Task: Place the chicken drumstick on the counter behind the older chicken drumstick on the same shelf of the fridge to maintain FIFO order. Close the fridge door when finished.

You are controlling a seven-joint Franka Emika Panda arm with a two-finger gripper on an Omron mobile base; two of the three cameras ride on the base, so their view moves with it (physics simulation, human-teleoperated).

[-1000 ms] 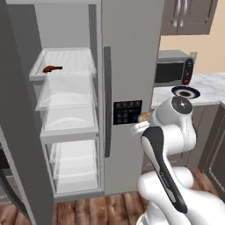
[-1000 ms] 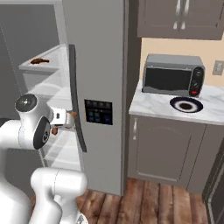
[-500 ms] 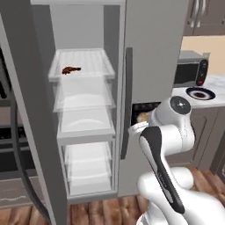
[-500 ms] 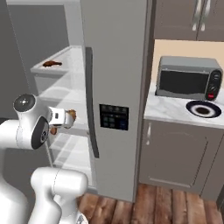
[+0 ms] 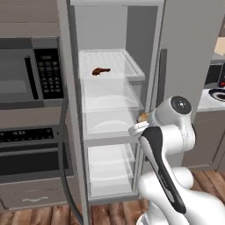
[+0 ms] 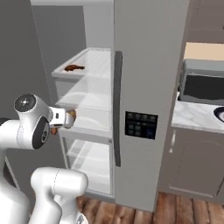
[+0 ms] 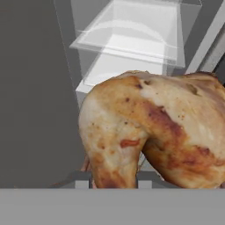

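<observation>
My fingers (image 7: pixel 83 179) are clamped tight on the chicken drumstick (image 7: pixel 154 140); it looks plump, greasy, likely slippery, so I'd grip its thick middle.

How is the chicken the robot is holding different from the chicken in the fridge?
The chicken drumstick in the gripper is plump and light golden-tan; the older chicken drumstick is slim and dark reddish-brown. The first is held in the air in front of the fridge; the older one lies on the shelf. Both are cooked chicken pieces.

Kitchen — fridge (image 5: pixel 189 52), wall oven (image 5: pixel 30 74).
</observation>
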